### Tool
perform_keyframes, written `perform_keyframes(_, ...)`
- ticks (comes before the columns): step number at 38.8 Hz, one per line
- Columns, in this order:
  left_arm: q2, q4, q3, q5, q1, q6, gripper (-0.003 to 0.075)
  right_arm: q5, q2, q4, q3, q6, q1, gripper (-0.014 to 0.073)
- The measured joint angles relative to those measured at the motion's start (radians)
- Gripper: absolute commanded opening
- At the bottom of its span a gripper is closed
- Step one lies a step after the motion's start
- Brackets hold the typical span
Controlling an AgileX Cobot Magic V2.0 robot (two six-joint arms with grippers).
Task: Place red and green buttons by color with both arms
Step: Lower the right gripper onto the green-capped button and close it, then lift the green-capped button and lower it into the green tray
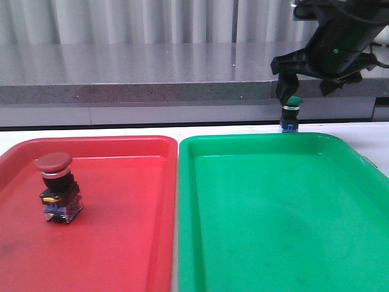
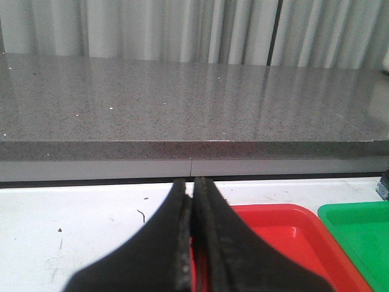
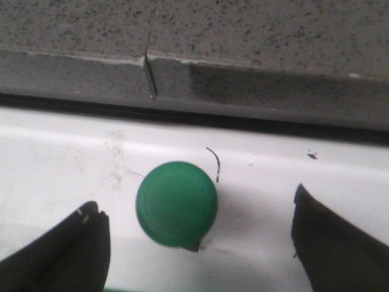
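The red button (image 1: 56, 185), dark red cap on a black-and-blue block, stands upright inside the red tray (image 1: 121, 243), toward its left side. The green button (image 1: 291, 115) stands on the white table just behind the far rim of the green tray (image 1: 279, 231). My right gripper (image 1: 306, 90) hovers directly over it, open. In the right wrist view the green cap (image 3: 176, 204) lies between the spread fingers (image 3: 79, 246), nearer one of them and touching neither. My left gripper (image 2: 191, 182) is shut with nothing in it, above the white table near the red tray's corner (image 2: 285, 222).
A grey stone ledge (image 1: 152, 73) runs along the back of the table, with pale curtains behind it. The two trays sit side by side, nearly touching. The green tray's corner (image 2: 358, 237) shows in the left wrist view.
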Motion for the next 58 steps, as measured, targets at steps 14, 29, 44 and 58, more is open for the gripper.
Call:
perform_keyframes(14,0.0,0.0,0.0,0.0,0.0,0.0,-0.002,0.068,0.141,0.008,-0.15,0.0,0.0,0.0367)
perform_keyframes(29,0.0,0.0,0.013,0.0,0.0,0.0,-0.002,0.128,0.124,0.013,-0.16,0.001,0.0,0.0151)
perform_keyframes(44,0.0,0.0,0.013,0.0,0.0,0.0,-0.002,0.154,-0.165,-0.008,-0.017,0.001,0.059,0.0151)
perform_keyframes(58,0.0,0.0,0.013,0.0,0.0,0.0,-0.002,0.057,-0.428,-0.036,0.426,-0.001,0.25,0.0151)
